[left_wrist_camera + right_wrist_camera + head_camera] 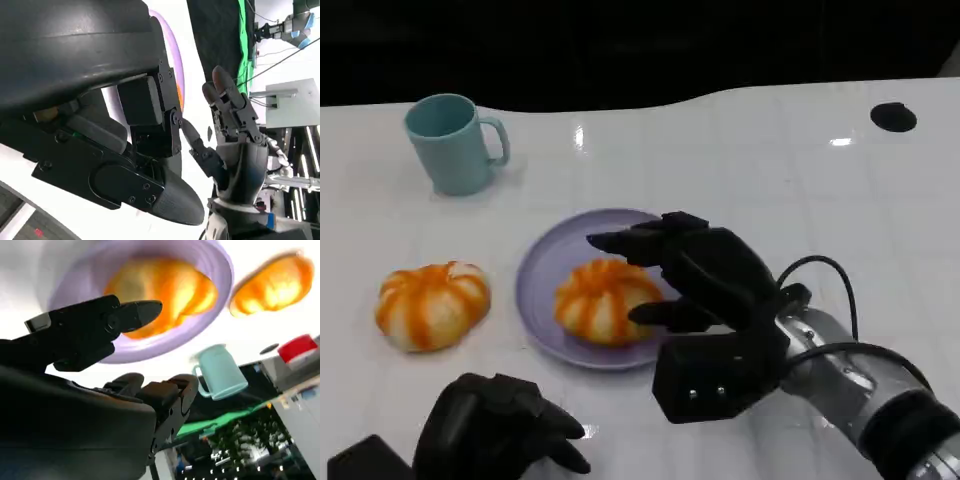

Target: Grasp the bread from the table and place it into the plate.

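— Bread (603,299) lies in the purple plate (545,265), yes?
— Yes. A second bun (430,304) sits on the white table (760,170) left of the plate, a teal mug (452,142) behind.
— The hands?
— The right hand (705,275) hovers over the plate's right side, fingers spread, holding nothing. The left hand (495,425) hovers near the table's front edge, fingers curled in on nothing.

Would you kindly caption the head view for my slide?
Right hand hovers open beside bread on the purple plate; second bread on the table.
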You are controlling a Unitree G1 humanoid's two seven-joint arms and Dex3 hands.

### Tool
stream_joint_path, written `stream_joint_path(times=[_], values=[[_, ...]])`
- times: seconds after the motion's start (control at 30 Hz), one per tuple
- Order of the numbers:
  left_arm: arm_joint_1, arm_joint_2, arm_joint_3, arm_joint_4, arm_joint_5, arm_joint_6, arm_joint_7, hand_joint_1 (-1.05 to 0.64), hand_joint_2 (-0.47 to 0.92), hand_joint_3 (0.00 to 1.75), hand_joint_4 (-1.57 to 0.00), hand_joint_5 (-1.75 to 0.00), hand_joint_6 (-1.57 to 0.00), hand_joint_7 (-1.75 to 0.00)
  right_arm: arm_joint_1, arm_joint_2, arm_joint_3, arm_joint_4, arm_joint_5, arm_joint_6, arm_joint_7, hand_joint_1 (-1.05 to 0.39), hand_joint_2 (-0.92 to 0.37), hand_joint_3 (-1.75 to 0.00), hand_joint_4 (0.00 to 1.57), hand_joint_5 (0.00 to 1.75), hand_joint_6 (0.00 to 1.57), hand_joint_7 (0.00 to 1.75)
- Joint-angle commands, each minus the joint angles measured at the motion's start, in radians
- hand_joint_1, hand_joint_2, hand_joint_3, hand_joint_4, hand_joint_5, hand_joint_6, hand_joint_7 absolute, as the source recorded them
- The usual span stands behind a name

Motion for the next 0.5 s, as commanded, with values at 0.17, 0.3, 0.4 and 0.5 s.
stream_joint_path(times=[0.17,0.3,0.4,0.5], values=[[0.002,0.010,0.001,0.003,0.003,-0.004,0.010,-1.05,0.88,0.00,-1.52,-0.52,-1.57,-0.25,0.100,-0.075,-0.042,-0.186,0.068,0.013,0.096,-0.39,-0.92,-0.06,0.07,0.40,0.35,0.00],[0.001,0.009,0.001,0.004,0.006,-0.003,0.013,-1.05,0.88,0.00,-1.52,-0.52,-1.57,-0.25,0.153,-0.109,-0.063,-0.255,0.098,-0.025,0.097,-0.38,-0.92,-0.04,0.12,0.45,0.38,0.02],[0.000,0.007,0.002,0.001,0.001,0.004,0.012,-1.05,0.88,0.00,-1.52,-0.52,-1.57,-0.26,0.199,-0.126,-0.087,-0.314,0.134,-0.038,0.119,-0.37,-0.92,-0.04,0.16,0.49,0.42,0.03],[-0.004,0.007,0.003,0.010,0.003,-0.010,0.009,-1.05,0.88,0.00,-1.52,-0.52,-1.57,-0.26,0.249,-0.135,-0.114,-0.369,0.187,-0.056,0.141,-0.32,-0.92,-0.03,0.22,0.53,0.48,0.06]])
